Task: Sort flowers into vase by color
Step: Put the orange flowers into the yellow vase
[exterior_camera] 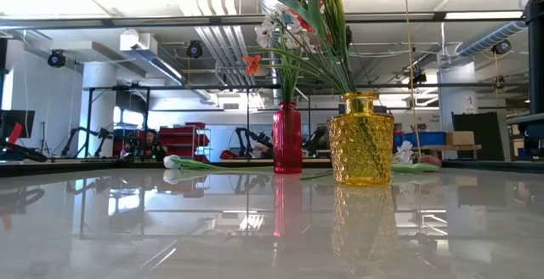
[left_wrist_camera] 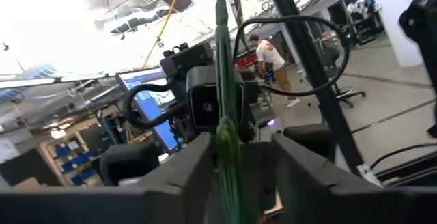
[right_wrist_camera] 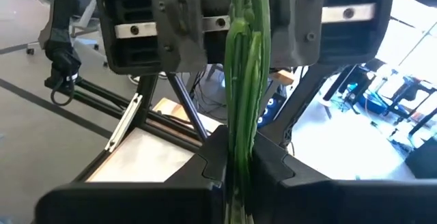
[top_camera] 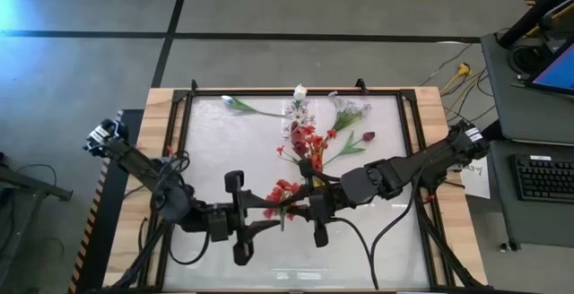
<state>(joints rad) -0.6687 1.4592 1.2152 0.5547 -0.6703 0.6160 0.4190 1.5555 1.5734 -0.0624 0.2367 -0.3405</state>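
Observation:
Above the table's middle, my two grippers face each other around a red-orange flower. My right gripper is shut on its green stem. My left gripper is open, with the same stem in the gap between its fingers; whether a finger touches it I cannot tell. A red vase and a yellow vase stand on the table with flowers in them. A white tulip, white sprays and a dark red tulip lie flat at the far side. My right gripper pinches the flower's green stem between its two fingers, which come level from the table's right and lie across the stem. The flower is lifted clear of the table, its blossoms close to the fingers.
Black rails frame the glossy tabletop on its left, right and far sides. The near half of the table, in front of the vases, holds nothing but cables trailing from the arms. A desk with a keyboard stands off to the right.

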